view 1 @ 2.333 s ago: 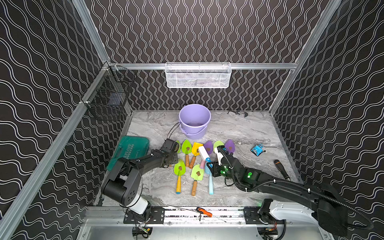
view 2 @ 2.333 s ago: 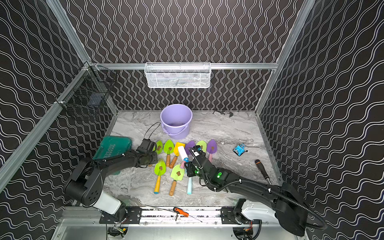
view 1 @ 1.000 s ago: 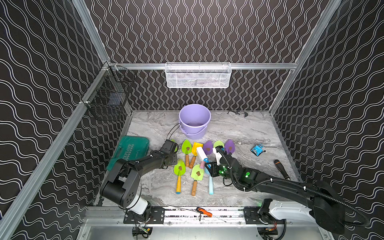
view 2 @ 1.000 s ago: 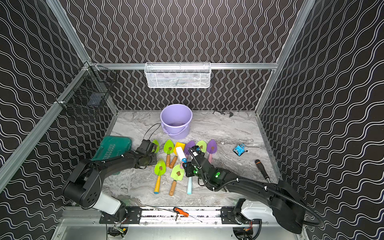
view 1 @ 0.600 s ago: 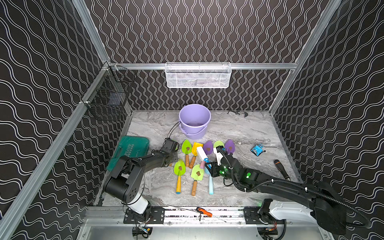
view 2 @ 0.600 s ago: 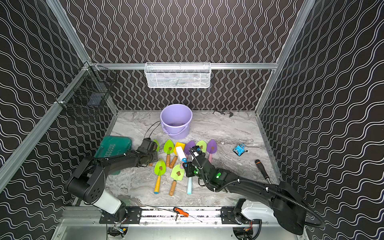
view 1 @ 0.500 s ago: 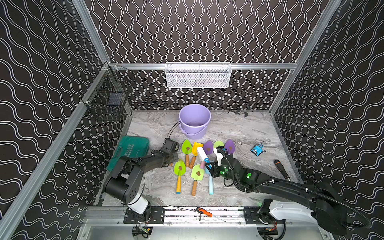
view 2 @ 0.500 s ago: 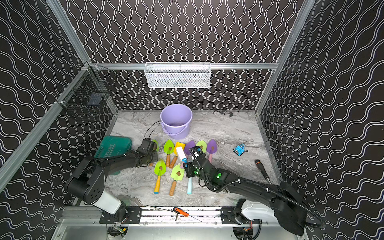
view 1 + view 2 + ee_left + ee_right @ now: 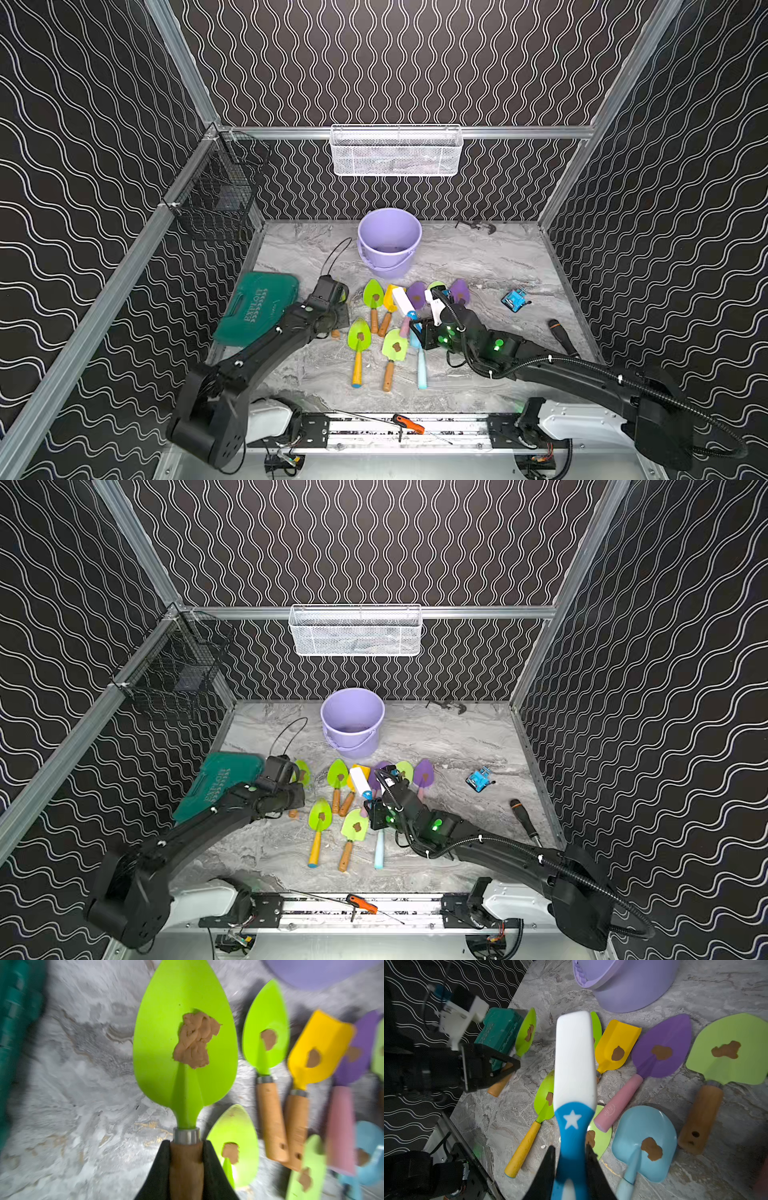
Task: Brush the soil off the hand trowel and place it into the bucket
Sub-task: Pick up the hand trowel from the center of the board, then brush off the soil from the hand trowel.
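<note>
The left end effector point(image 9: 186, 1148) is closed narrowly on the wooden handle of a bright green hand trowel point(image 9: 162, 1053). It grips just behind the metal collar, and the blade reaches out ahead of the fingers. A brown clump of soil point(image 9: 194, 1043) sits on the middle of the blade.

In both top views this trowel is at the 9 o'clock edge of the cluster of trowels. A teal case point(image 9: 257, 311) lies at its 9 o'clock. Whether the blade touches the tabletop point(image 9: 478, 266) cannot be told.

The right end effector point(image 9: 571, 1149) grips the blue handle of a brush point(image 9: 574, 1059). It holds the brush over the middle of the cluster, with the white head pointing toward 11 o'clock.

The bucket point(image 9: 384, 266) stands upright at 12 o'clock from the cluster, near it but apart. From the held trowel it is at about 1 o'clock.

A yellow scoop point(image 9: 618, 1041), a purple trowel point(image 9: 662, 1068) and a pale blue scoop point(image 9: 643, 1126) lie flat on the tabletop. Each carries its own brown clump.
</note>
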You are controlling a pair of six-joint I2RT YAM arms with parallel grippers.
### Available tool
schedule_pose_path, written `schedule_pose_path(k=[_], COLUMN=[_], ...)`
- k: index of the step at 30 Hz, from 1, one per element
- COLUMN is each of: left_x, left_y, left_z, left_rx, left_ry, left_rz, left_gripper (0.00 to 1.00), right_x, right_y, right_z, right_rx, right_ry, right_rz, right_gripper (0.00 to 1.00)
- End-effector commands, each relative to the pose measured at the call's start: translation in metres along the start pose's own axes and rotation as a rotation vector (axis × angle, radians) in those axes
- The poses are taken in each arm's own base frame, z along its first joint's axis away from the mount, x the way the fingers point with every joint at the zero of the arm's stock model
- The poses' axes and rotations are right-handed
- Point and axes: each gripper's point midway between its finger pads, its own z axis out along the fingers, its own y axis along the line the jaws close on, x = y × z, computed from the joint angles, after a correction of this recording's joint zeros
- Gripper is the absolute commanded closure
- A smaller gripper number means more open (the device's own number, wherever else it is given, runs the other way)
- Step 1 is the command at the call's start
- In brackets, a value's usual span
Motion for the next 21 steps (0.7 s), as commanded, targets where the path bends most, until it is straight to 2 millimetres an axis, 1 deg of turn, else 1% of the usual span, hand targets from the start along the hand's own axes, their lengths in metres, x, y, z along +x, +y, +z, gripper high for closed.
schedule_pose_path(k=[1,5,7,11,15,17,18,21], left_x=[0.016,0.017,0.015,0.007,0.007,0.008,0.010,0.009], left_y=[-0.012,-0.012,-0.012,-0.016,-0.017,-0.018,-0.017,-0.014], left_z=[-0.016,-0.032,-0.039,-0.052,-0.052,-0.050,-0.048,-0.047], left_rx=[0.061,0.004,0.002,0.011,0.005,0.008,0.006,-0.016], left_ry=[0.102,0.152,0.167,0.172,0.163,0.152,0.149,0.121], left_rz=[0.077,0.192,0.229,0.274,0.308,0.312,0.311,0.304], left_gripper=[1.00,1.00,1.00,1.00,1.00,1.00,1.00,1.00], right_x=[-0.005,-0.005,-0.001,0.009,0.007,0.010,0.000,0.000], right_y=[0.010,0.028,0.033,0.046,0.063,0.063,0.073,0.079], right_z=[-0.005,-0.013,-0.016,-0.011,-0.005,0.000,-0.001,0.005], right_rx=[-0.009,-0.084,-0.100,-0.098,-0.077,-0.065,-0.078,-0.076], right_ry=[0.044,0.081,0.095,0.160,0.153,0.164,0.142,0.147], right_rz=[-0.069,-0.131,-0.148,-0.200,-0.264,-0.274,-0.276,-0.293], right_gripper=[1.00,1.00,1.00,1.00,1.00,1.00,1.00,1.00])
